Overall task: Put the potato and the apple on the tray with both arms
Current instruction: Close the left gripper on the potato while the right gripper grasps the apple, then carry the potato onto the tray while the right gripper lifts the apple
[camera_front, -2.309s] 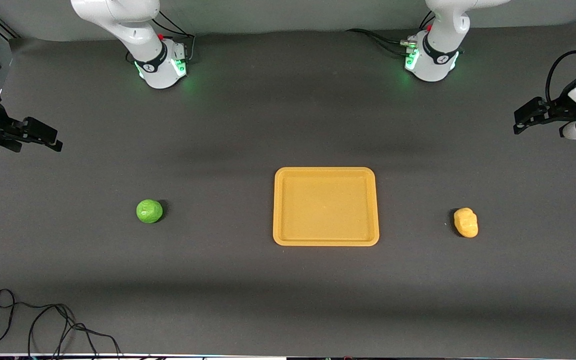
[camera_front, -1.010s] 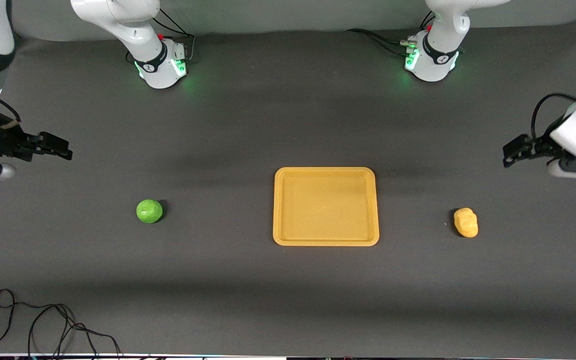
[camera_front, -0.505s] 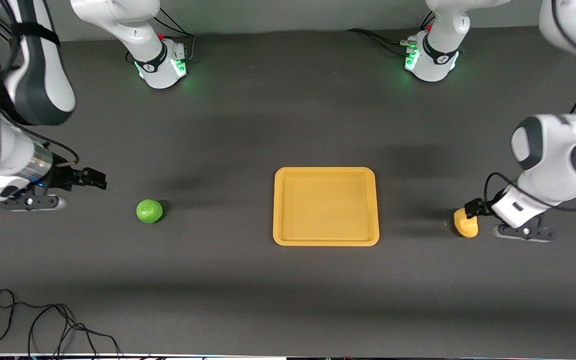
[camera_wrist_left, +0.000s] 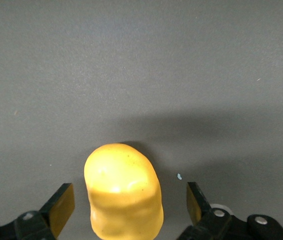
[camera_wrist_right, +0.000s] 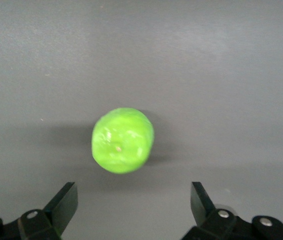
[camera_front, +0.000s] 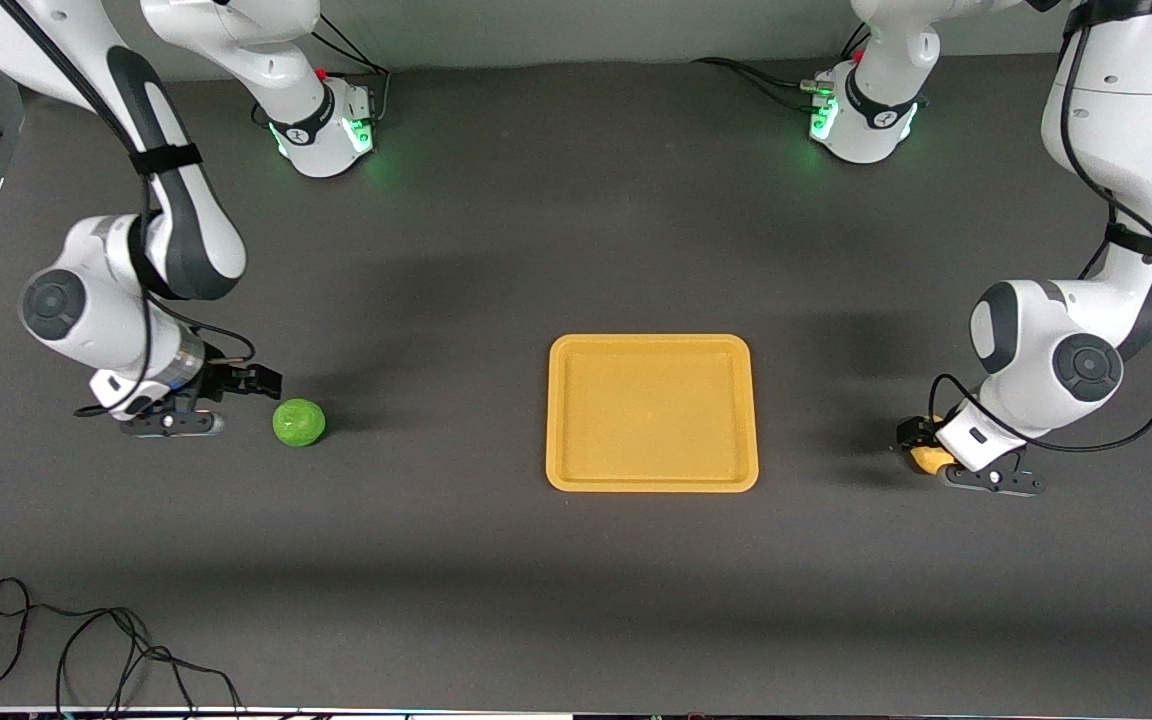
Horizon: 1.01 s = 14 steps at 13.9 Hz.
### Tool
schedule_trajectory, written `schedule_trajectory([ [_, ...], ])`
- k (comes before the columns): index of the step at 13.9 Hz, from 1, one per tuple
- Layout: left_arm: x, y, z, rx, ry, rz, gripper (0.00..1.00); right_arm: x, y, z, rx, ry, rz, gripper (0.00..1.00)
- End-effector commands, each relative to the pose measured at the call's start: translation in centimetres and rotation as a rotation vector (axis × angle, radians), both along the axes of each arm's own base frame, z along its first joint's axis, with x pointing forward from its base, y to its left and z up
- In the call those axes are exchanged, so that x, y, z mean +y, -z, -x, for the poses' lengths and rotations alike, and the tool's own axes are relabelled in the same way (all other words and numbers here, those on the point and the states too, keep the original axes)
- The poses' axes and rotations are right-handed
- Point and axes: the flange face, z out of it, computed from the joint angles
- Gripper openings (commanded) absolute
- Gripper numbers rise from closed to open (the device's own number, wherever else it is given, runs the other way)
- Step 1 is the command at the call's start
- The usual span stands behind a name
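Both grippers are wide open right now, nothing held yet. Left gripper (camera_wrist_left: pixel 126 207) is down over the potato (camera_wrist_left: pixel 123 192) near the left arm's end of the bench, with one finger on each side of it and gaps showing on both sides, so no contact as far as I can tell. In the front view my left gripper (camera_front: pixel 921 445) hides most of the potato (camera_front: pixel 926 458), only a sliver of yellow shows.

Right gripper (camera_wrist_right: pixel 131 207) sits near the right arm's end of the bench, just beside the apple (camera_wrist_right: pixel 123 140) but not around it; the apple is out ahead of my fingertips. From the front, the right gripper (camera_front: pixel 254 382) is close to the apple (camera_front: pixel 299 422), which rests on the bench.

The tray (camera_front: pixel 651 345) sits bare mid-bench, well apart from both.

So I'd say this is the reach-and-grasp step. Left side probably just needs a bit more travel, then a squeeze. Right side has to move forward over the apple first.

Potato's long axis runs along my left gripper's reach, between the fingers, so I'd be closing across its narrow width, which is nice. Apple's round, no axis to worry about, but it might roll.
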Motion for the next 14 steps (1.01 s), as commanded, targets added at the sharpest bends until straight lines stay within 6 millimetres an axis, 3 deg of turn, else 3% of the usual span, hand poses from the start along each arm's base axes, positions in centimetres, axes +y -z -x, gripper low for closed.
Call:
schedule_trajectory([
  [1,0.6,-0.1,0.2,-0.004,-0.017,-0.014,0.91,1.2,3.1,-0.9,-0.04,0.042,-0.011,1.0],
  [2,0.7,-0.1,0.2,-0.002,-0.033,-0.014,0.81,2.2,4.4,-1.0,-0.049,0.026,-0.009,1.0],
  [6,0.0,-0.4,0.2,-0.002,-0.063,-0.013,0.37,2.1,6.6,-1.0,-0.041,0.022,-0.002,1.0],
  [7,-0.1,-1.2,0.1,-0.005,-0.073,-0.012,0.31,2.1,7.5,-0.9,-0.045,0.02,0.001,1.0],
  [9,-1.6,-3.9,0.1,0.006,-0.113,-0.016,0.27,2.1,9.1,-1.0,-0.058,0.028,0.003,1.0],
  [10,-3.0,-6.1,0.3,0.029,-0.129,-0.022,0.26,2.0,9.4,-1.1,-0.062,0.031,0.003,0.88],
  [11,-4.8,-9.0,0.3,0.043,-0.146,-0.024,0.25,2.0,9.4,-1.2,-0.062,0.033,0.003,0.63],
  [12,-7.2,-11.7,0.2,0.06,-0.16,-0.029,0.25,2.0,9.1,-1.4,-0.065,0.034,0.003,0.52],
  [14,-12.9,-15.5,0.4,0.105,-0.197,-0.052,0.25,2.1,7.5,-1.8,-0.073,0.035,-0.001,0.43],
])
